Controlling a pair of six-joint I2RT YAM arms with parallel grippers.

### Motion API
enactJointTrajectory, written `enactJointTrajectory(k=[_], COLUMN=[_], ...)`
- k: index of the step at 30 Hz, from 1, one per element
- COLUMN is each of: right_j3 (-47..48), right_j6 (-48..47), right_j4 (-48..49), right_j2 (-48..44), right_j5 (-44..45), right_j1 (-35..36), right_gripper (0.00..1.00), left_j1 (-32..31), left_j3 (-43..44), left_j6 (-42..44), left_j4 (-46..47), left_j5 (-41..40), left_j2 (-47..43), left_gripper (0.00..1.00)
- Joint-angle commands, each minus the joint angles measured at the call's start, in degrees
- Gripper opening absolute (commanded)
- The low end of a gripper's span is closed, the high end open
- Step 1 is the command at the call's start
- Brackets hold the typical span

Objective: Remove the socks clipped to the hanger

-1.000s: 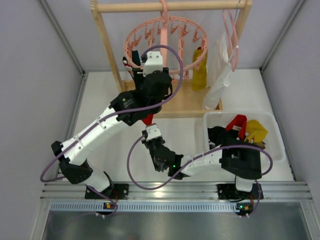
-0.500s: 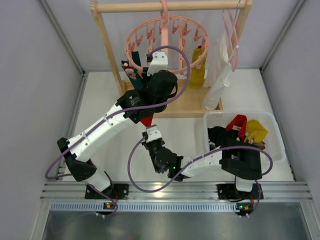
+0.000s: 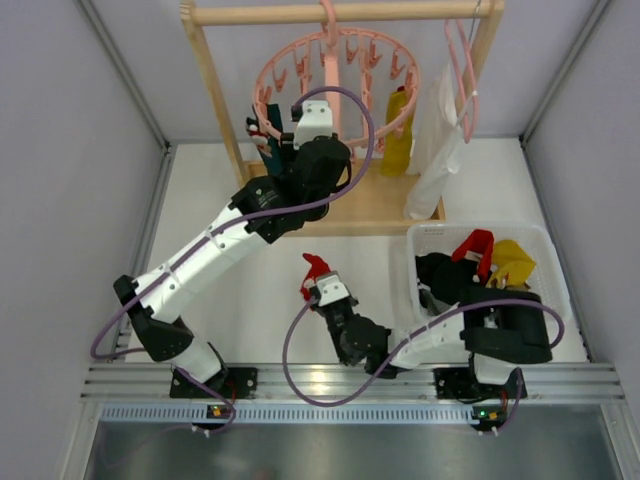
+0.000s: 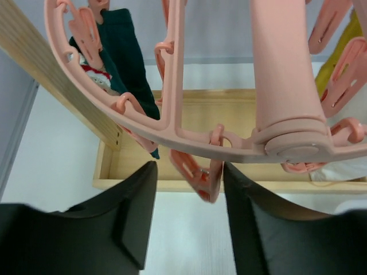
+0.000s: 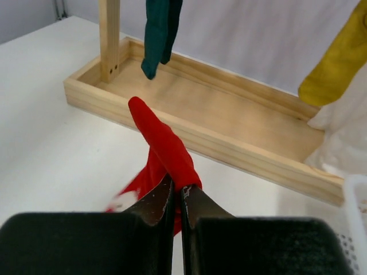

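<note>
The round pink hanger (image 3: pixel 258 88) hangs from the wooden rail, and its hoop (image 4: pixel 172 129) fills the left wrist view. A dark teal sock (image 4: pixel 129 63) is clipped at its left, with a scrap of red-and-white fabric (image 4: pixel 93 71) beside it. A mustard-yellow sock (image 3: pixel 398 135) hangs at its right. My left gripper (image 4: pixel 189 172) is open just under the hoop, with one pink clip peg (image 4: pixel 200 177) between its fingers, touching neither. My right gripper (image 5: pixel 178 186) is shut on a red sock (image 5: pixel 163 146), low over the table (image 3: pixel 314 268) and clear of the hanger.
A white basket (image 3: pixel 548 240) at the right holds red, yellow and dark socks. The wooden rack's base tray (image 3: pixel 380 205) lies under the hanger. A large white cloth (image 3: pixel 435 140) and a thin pink clothes hanger (image 3: pixel 462 70) hang at the rail's right end.
My right gripper has drawn back towards the near edge and slightly right, carrying the red sock out from under the left arm. My left gripper has shifted a little under the hoop.
</note>
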Motion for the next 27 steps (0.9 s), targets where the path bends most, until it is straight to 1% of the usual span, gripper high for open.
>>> enactJointTrajectory(k=[1, 2, 3, 4, 5, 6, 7, 8, 9, 10, 11, 12, 13, 14, 15, 16, 17, 19, 20, 21, 22, 23, 25, 26, 27], right_j3=[-4.8, -6.4, -9.6, -10.8, -12.0, -11.7, -10.9, -7.9, -6.1, -4.9, -4.0, -4.0, -3.7, -2.8, -2.4, -1.9, -0.9, 0.1, 1.1, 1.4, 1.4, 0.9, 0.1, -1.2, -1.7], right_j6=[-5.1, -1.8, 0.5, 2.7, 8.3, 12.0, 21.6, 28.1, 33.2, 38.8, 39.6, 40.1, 40.2, 41.6, 42.4, 42.4, 43.1, 43.8, 44.3, 45.1, 45.1, 45.0, 43.8, 43.4, 43.1], right_j4=[12.9, 7.9, 4.8, 0.4, -10.1, -18.9, -28.1, -37.7, -57.7, -63.8, -68.4, -73.8, -77.0, -79.5, -84.3, -86.4, -87.9, -92.9, -94.8, -96.9, -97.0, -97.4, -96.4, -94.7, -93.8], right_j2=[-12.3, -15.2, -18.3, -24.5, -27.7, -30.9, -37.2, -40.1, -42.5, -46.6, -48.7, -50.8, -54.4, -56.1, -58.6, -59.7, -60.6, -61.6, -61.5, -61.1, -60.7, -60.3, -59.5, -59.4, -59.2], right_j5=[5.5, 5.5, 5.4, 5.3, 5.3, 5.0, 4.3, 3.1, 0.3, -0.7, -0.9, -1.1, -1.4, -1.9, -3.4, -4.2, -5.2, -7.0, -7.8, -9.4, -10.1, -12.8, -16.2, -18.3, -22.4], right_j1=[2.9, 3.1, 3.1, 3.1, 2.7, 2.4, 2.0, 0.2, -1.1, -2.8, -5.1, -5.8, -6.5, -8.5, -10.0, -11.7, -15.2, -18.8, -22.7, -24.5, -26.4, -29.8, -33.2, -37.2, -39.2], right_gripper=[0.00, 0.00, 0.00, 0.00, 0.00, 0.00, 0.00, 0.00, 0.00, 0.00, 0.00, 0.00, 0.00, 0.00, 0.00, 0.00, 0.00, 0.00, 0.00, 0.00, 0.00, 0.00, 0.00, 0.00, 0.00], left_j1=[0.2, 0.2, 0.2, 0.2, 0.2, 0.2, 0.2, 0.2, 0.2, 0.2, 0.3, 0.3, 0.2, 0.2, 0.2, 0.2, 0.2, 0.2, 0.2, 0.2, 0.2, 0.2, 0.3, 0.2, 0.3], left_j3=[-0.8, -1.2, -1.7, -2.4, -2.8, -3.4, -4.8, -5.7, -6.8, -8.0, -10.8, -12.3, -13.8, -15.6, -18.7, -20.5, -22.0, -25.8, -26.8, -28.9, -29.7, -30.5, -31.5, -31.8, -32.0], left_j6=[-3.0, -3.5, -4.2, -4.3, -4.8, -5.2, -5.6, -6.3, -6.5, -6.7, -7.1, -7.3, -7.5, -8.0, -8.3, -8.6, -9.1, -9.2, -9.1, -8.9, -8.8, -8.4, -7.4, -6.4, -5.9], left_j4=[1.7, 1.8, 1.8, 1.7, 1.7, 1.7, 1.7, 1.7, 1.7, 1.7, 1.7, 1.7, 1.7, 1.7, 1.7, 1.7, 1.6, 1.6, 1.4, 1.4, 1.4, 1.4, 1.3, 1.1, 1.0], left_j5=[5.2, 6.1, 6.3, 6.5, 7.1, 7.3, 7.8, 8.7, 9.4, 9.8, 10.0, 9.7, 9.5, 9.1, 8.3, 8.1, 7.8, 7.3, 7.1, 6.9, 6.8, 6.8, 6.0, 5.8, 5.7], left_j2=[-2.8, -3.7, -4.2, -4.4, -5.4, -6.1, -7.7, -8.6, -9.6, -11.8, -12.9, -14.1, -16.5, -17.9, -20.7, -22.1, -23.5, -27.4, -28.6, -31.0, -32.1, -33.1, -34.7, -35.0, -35.3], left_gripper=[0.58, 0.63, 0.71, 0.74, 0.78, 0.86, 0.90, 0.98, 0.98, 0.98, 0.98, 0.98, 0.98, 0.98, 0.98, 0.98, 0.98, 0.98, 0.98, 0.98, 0.98, 0.98, 0.98, 0.98, 0.98])
